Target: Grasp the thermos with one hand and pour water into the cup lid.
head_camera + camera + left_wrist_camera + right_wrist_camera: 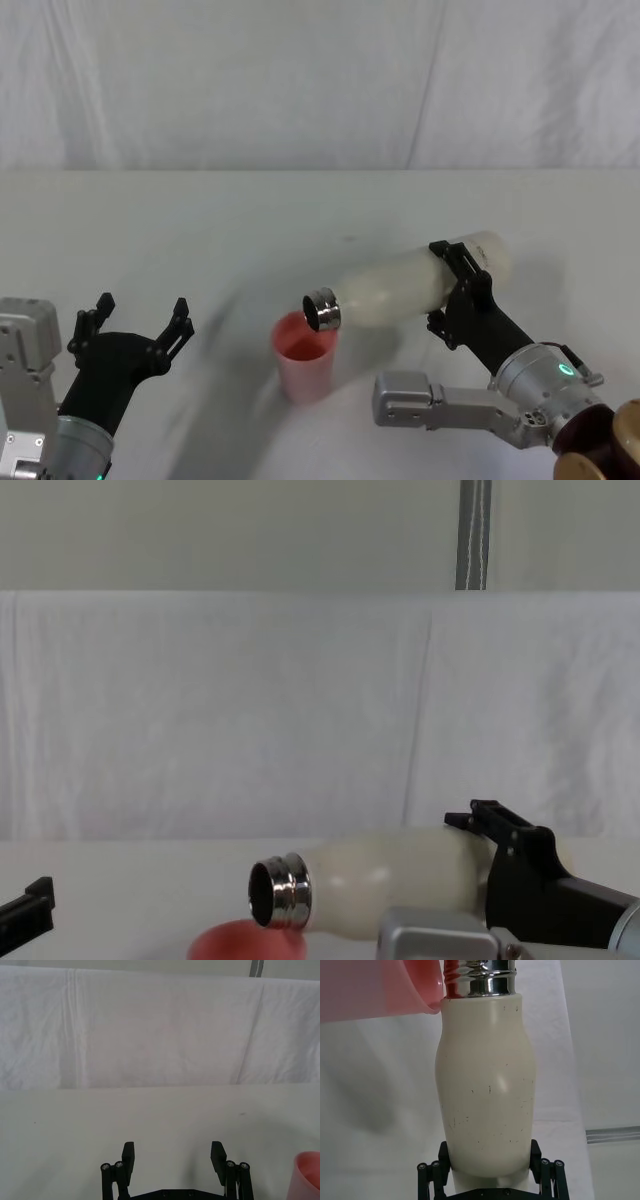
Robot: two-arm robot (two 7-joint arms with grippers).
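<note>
The right gripper (458, 290) is clamping the thermos (420, 282) around the lower part of its body, one black finger on each side, and is holding it tipped almost level above the white table (200, 230). In the right wrist view the fingers (445, 1157) are pressing against the cream body of the thermos (487, 1090) near its base. The shiny steel neck is pointing toward the robot's left and slightly downward, and its open mouth is hanging just over the rim of the cup lid (305, 355). In the chest view the thermos (400, 880) is lying nearly horizontal with its neck directly above the pink cup lid (245, 943). The cup lid is standing upright on the table near the front edge, about midway across. No water stream is discernible.

The left gripper (135, 325) is hovering low near the front left corner of the table, its fingers spread wide and holding nothing. In the left wrist view the left gripper (172, 1156) is facing the bare table, with the edge of the cup lid (307, 1175) just off to one side.
</note>
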